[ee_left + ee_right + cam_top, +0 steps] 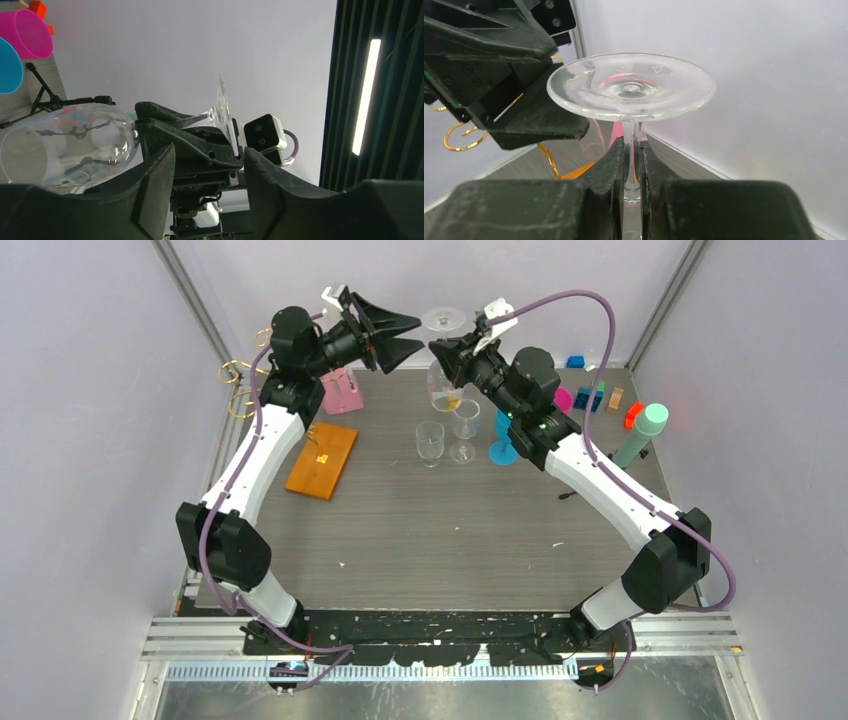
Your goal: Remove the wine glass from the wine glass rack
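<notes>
The right gripper [633, 150] is closed tight on the thin stem of the clear wine glass [631, 87], just under its round flat foot. The glass is upside down: the foot is on top and the bowl hangs below the gripper, in the air above the grey wood-pattern tabletop [450, 540]. The left gripper [412, 331] is wide open and holds nothing. It stands just beside the foot of the glass, on the side towards the rack, and it seems not to touch it.

The wine glass rack [322, 462], a tree of curly gold wire on a flat orange wooden base, is to the left of the held glass and well apart from it. The gold loops [240, 372] that show carry no glass, and no wire touches the held one. To the right of the rack base, two other clear drinking glasses [430, 440] stand upright on the tabletop, near the hanging bowl.

By my judgement the main part of the task is done, because the glass is free of the rack. What is left is probably to bring it to a safe place. It could be set down or given to the open left gripper, and the pictures do not tell which.
</notes>
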Controlling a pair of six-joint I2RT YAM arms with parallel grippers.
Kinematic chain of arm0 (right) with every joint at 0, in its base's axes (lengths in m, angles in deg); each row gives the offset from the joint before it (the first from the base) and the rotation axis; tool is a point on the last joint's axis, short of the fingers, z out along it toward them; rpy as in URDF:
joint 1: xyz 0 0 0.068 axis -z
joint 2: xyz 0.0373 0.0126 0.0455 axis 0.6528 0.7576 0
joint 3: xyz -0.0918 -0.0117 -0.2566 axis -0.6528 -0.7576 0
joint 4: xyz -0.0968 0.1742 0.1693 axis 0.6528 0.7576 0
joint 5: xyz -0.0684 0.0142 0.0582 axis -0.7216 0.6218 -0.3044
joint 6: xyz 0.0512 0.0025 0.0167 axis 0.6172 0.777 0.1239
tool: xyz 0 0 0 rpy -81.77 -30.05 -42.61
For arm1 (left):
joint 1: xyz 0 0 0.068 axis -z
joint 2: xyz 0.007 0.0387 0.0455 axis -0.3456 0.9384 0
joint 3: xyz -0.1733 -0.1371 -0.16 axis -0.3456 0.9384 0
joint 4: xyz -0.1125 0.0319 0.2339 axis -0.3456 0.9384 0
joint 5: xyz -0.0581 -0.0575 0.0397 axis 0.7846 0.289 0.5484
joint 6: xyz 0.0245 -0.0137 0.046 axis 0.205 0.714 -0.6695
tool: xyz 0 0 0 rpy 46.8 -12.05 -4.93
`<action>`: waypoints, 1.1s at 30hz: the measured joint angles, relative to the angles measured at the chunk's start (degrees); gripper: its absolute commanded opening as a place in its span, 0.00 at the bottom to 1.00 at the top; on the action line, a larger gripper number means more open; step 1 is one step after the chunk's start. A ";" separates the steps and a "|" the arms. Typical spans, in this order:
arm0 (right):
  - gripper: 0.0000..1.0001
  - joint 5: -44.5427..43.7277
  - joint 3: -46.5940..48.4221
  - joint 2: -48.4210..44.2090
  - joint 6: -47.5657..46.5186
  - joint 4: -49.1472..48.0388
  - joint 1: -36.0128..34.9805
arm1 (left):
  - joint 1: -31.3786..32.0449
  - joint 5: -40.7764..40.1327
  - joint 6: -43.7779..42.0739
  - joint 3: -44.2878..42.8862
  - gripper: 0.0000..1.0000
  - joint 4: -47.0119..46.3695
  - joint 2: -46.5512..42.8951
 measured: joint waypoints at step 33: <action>0.00 -28.00 -3.30 -4.42 44.70 -15.69 0.07 | 1.40 -5.33 1.25 10.21 0.61 -4.07 -6.60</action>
